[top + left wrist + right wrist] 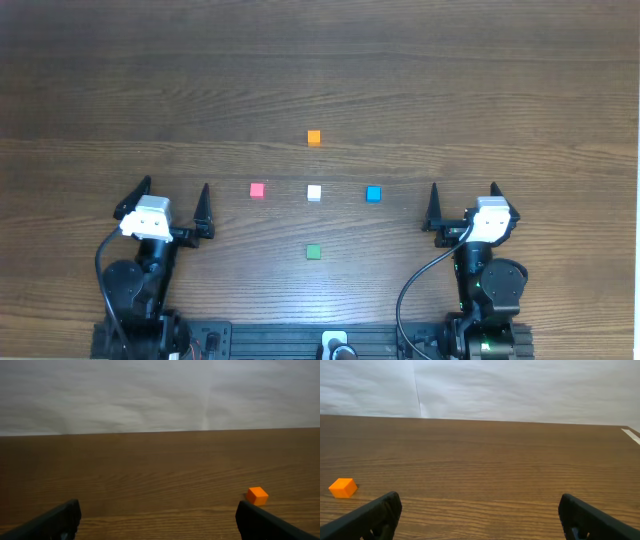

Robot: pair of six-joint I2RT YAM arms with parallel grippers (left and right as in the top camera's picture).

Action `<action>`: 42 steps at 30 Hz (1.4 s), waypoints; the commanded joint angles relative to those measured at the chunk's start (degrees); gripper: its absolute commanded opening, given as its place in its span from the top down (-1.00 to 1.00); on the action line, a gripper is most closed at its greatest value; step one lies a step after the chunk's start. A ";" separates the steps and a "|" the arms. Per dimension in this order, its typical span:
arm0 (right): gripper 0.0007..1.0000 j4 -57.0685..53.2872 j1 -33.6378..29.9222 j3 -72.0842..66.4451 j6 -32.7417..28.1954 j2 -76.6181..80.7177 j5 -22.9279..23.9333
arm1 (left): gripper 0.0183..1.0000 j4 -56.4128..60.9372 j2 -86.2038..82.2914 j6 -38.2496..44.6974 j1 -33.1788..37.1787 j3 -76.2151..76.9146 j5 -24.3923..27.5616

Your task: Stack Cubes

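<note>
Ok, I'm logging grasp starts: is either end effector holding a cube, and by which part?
Nothing is held: left end effector and right end effector are open.

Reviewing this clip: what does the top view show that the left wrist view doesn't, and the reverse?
Top view alone: the pink cube, white cube, blue cube and green cube, plus the right tool, open. Left wrist view alone: the pale wall behind the table. Both: the orange cube, the table and the open left tool.
</note>
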 commanded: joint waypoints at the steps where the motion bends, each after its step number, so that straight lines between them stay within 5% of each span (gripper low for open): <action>1: -0.98 0.07 -0.33 -0.42 -0.24 -0.59 -0.66 | -1.00 0.02 -0.20 1.07 -0.24 -0.28 0.52; 14: -0.98 0.07 -0.33 -0.42 -0.24 -0.59 -0.66 | -1.00 -0.66 0.66 -7.93 -0.24 0.57 0.85; 19: -0.98 0.07 -0.33 -0.42 -0.24 -0.59 -0.66 | -0.99 -1.55 9.84 -10.16 -0.31 7.76 6.84; 25: -0.99 0.07 -0.33 -0.42 -0.24 -0.59 -0.66 | -1.00 -16.31 32.72 -11.47 -0.81 28.59 11.96; 30: -0.98 0.07 -0.33 -0.42 -0.24 -0.59 -0.66 | -1.00 -30.10 51.19 -11.41 -4.70 42.29 9.81; 42: -0.99 0.07 -0.33 -0.42 -0.24 -0.59 -0.66 | -1.00 -28.37 73.61 -17.73 -17.64 45.59 -1.81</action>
